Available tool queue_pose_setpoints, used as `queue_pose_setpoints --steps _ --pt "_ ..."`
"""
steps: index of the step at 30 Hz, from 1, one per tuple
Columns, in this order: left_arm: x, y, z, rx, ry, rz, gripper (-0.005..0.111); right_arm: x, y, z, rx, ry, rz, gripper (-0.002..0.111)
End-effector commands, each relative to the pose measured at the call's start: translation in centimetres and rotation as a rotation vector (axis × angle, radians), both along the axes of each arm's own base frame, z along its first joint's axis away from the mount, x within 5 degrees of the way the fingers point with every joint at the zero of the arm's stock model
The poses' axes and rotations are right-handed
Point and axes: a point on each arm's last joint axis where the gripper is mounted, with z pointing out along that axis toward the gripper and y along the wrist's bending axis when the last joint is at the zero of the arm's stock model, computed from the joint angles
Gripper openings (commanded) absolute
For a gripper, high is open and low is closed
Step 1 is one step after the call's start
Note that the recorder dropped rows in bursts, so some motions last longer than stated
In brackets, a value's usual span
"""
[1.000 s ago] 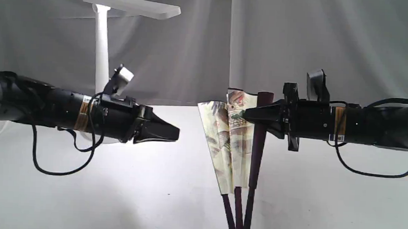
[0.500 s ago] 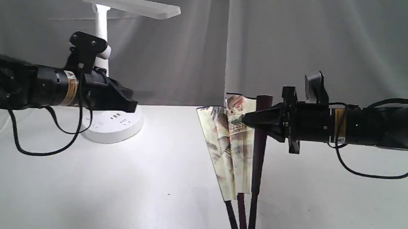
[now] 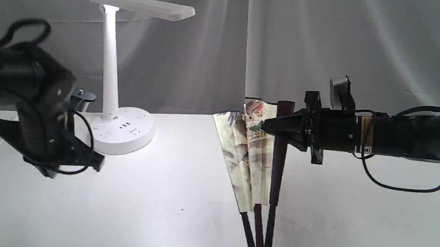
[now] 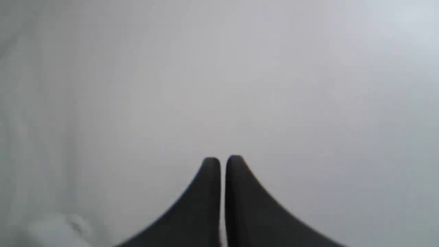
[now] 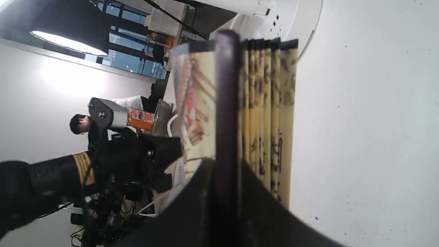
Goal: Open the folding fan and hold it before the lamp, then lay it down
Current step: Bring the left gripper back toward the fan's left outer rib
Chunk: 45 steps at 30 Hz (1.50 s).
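The folding fan (image 3: 249, 154) stands upright in mid-air at the centre, only partly spread, with its cream painted leaf still bunched and the maroon ribs meeting below. My right gripper (image 3: 267, 126) comes in from the right and is shut on the fan's dark outer rib (image 5: 226, 103), near its top; the pleats (image 5: 271, 103) show beside it. The white lamp (image 3: 110, 66) stands lit at the back left, well to the left of the fan. My left gripper (image 3: 95, 162) hangs low at the far left, in front of the lamp's base, shut and empty (image 4: 223, 161).
The lamp's round base with sockets (image 3: 125, 131) rests on the white table (image 3: 172, 195). A grey curtain (image 3: 319, 50) closes off the back. Black cables loop under both arms. The right wrist view shows a person and equipment beyond the table.
My left arm has pulled back from the middle to the far left and swung its gripper downward. The fan and my right gripper have hardly moved.
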Motion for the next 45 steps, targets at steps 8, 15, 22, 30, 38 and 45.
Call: queue_pose_setpoints --steps 8,15,22,30,38,45 --pt "0.9 -7.3 3.1 -0.949 0.152 -0.177 0.000 0.1 0.0 0.5 0.021 -0.014 -0.006 0.000" --pt "2.3 -7.3 -0.1 -1.269 0.225 -0.213 0.000 0.2 0.0 0.5 0.027 -0.015 -0.011 0.000" --pt "3.9 -7.5 -3.4 -1.500 0.158 -0.223 0.000 0.4 -0.1 0.8 0.057 -0.015 -0.037 0.000" --pt "5.7 -6.3 -8.6 -1.668 0.037 -0.118 0.000 0.4 -0.1 0.8 0.064 -0.015 -0.043 0.000" --pt "6.2 -6.3 -10.2 -1.730 -0.002 -0.044 0.000 0.4 -0.1 0.8 0.064 -0.015 -0.043 0.000" --pt "6.0 -7.0 -10.2 -1.735 0.025 -0.036 0.004 0.4 -0.1 0.8 0.065 -0.015 -0.044 0.000"
